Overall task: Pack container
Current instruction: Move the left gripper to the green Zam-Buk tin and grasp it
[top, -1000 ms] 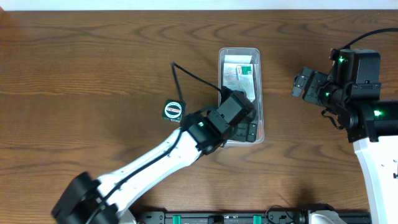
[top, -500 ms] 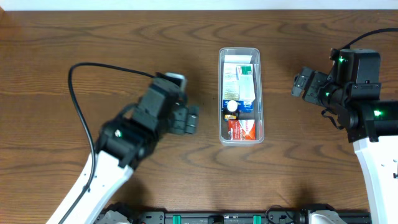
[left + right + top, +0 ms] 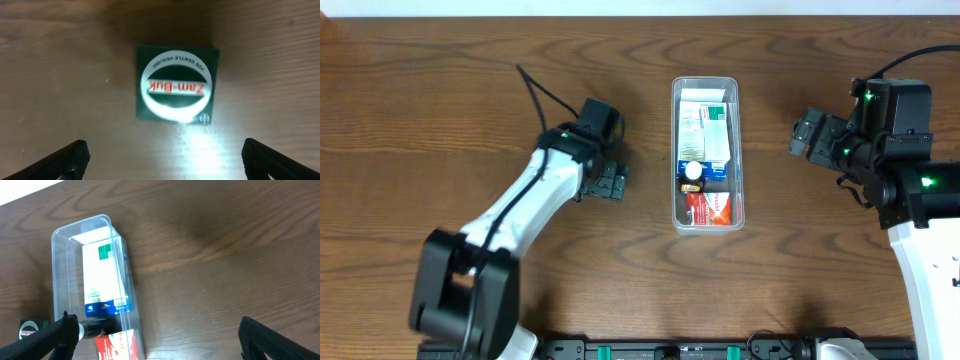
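Observation:
The container (image 3: 736, 150) is a long clear bin at the table's middle. It holds white-and-green boxes (image 3: 705, 125), a small dark bottle (image 3: 693, 172) and a red box (image 3: 708, 207). It also shows in the right wrist view (image 3: 56, 255). My left gripper (image 3: 608, 183) is left of the container, open and empty. In the left wrist view its fingers (image 3: 167, 160) straddle bare table just short of a dark green Zam-Buk box (image 3: 177, 84) lying flat. In the overhead view the gripper hides that box. My right gripper (image 3: 807, 135) is open and empty, right of the container (image 3: 160, 335).
The wooden table (image 3: 440, 100) stretches bare to the left and back. A black cable (image 3: 545, 95) trails from the left arm. The right arm's white base (image 3: 925, 250) stands at the right edge. A dark rail (image 3: 680, 350) runs along the front edge.
My left arm has drawn back from the container's near end and swung left, and now hovers over the green box. The right arm has not moved.

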